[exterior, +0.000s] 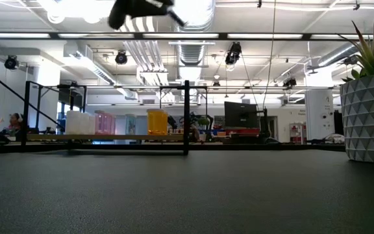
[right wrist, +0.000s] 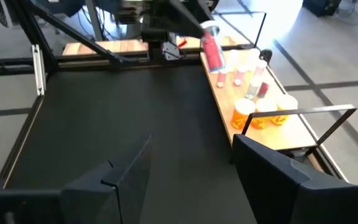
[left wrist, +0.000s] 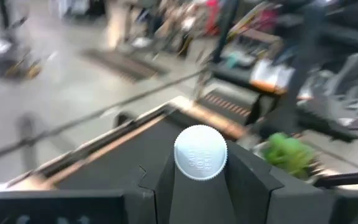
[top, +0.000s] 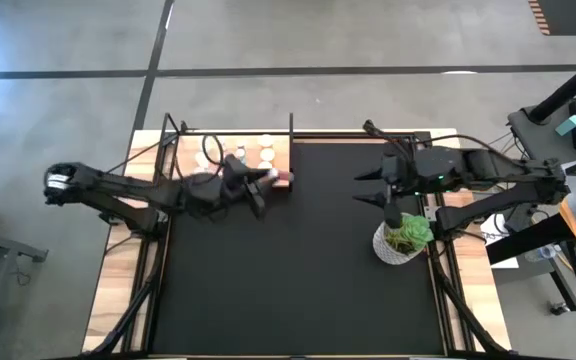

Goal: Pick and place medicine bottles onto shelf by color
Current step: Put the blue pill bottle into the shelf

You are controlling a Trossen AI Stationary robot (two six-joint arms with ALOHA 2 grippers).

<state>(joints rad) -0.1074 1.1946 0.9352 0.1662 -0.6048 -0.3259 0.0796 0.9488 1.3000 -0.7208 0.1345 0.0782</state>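
A white bottle cap (left wrist: 200,152) fills the near foreground of the left wrist view, pinched between the left hand's (top: 268,178) two dark fingers. From the right wrist view, the body below it is a pink medicine bottle (right wrist: 212,48), held tilted in the air over the shelf's (top: 193,152) near edge. The shelf, a pale wood board, lies at about eleven o'clock on the black counter (top: 298,270). On it stand more bottles: orange ones (right wrist: 243,114), white ones (top: 265,150) and pink. The right hand (top: 370,186) hovers near two o'clock, fingers spread apart and empty, just beside a potted plant (top: 404,238).
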